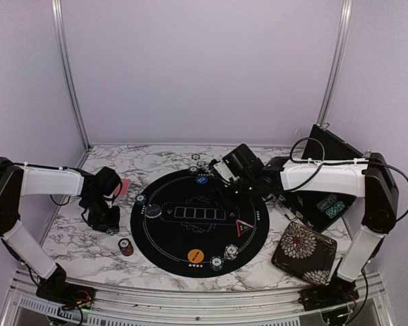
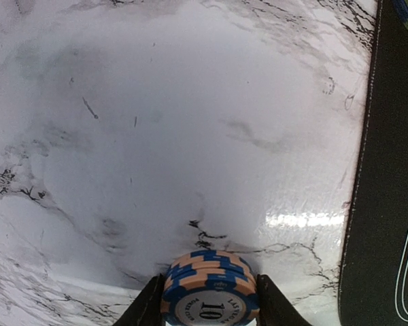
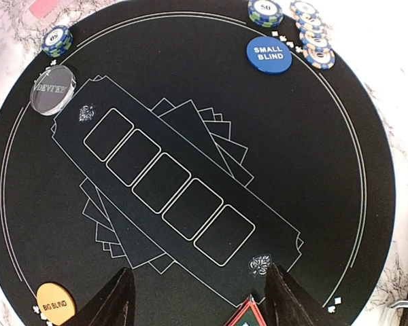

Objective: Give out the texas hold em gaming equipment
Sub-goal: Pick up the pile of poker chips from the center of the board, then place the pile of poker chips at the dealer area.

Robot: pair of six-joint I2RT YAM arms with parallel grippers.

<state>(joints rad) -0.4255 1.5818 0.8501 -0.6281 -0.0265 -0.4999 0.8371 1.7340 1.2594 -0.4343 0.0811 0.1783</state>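
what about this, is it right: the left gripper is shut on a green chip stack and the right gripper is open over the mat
Not quite. The left wrist view shows the chip stack in the left gripper is blue and orange, not green. The rest holds: that gripper is shut on it, and the right gripper is open over the mat.

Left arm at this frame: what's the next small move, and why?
Probably lift the chip stack and carry it toward the mat. The left gripper is shut on the blue-orange stack over bare marble table, off the mat, whose edge shows alongside.
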